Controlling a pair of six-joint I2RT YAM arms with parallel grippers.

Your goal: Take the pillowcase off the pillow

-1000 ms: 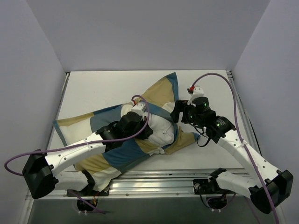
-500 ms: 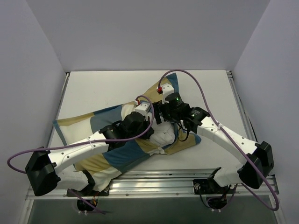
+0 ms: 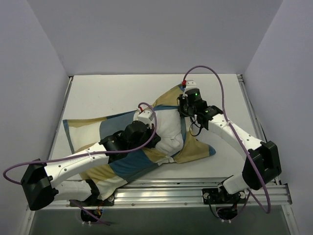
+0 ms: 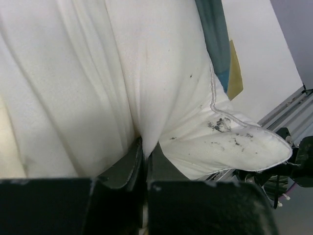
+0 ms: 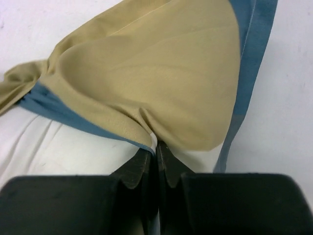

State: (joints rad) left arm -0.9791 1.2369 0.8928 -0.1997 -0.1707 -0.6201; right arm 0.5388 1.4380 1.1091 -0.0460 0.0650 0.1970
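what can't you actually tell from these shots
top view: tips of the left pincer, hidden under the left arm
top view: how far the pillow reaches into the pillowcase; cloth and that arm cover it
right wrist view: how many cloth layers the right pincer pinches; the fold hides it
left wrist view: most of the pillowcase, cut off by edges

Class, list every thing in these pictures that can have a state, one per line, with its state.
pillowcase: partly pulled off, crumpled, edge pinched.
pillow: partly uncovered, a fold of it pinched.
left end effector: shut on the pillow.
right end effector: shut on the pillowcase.
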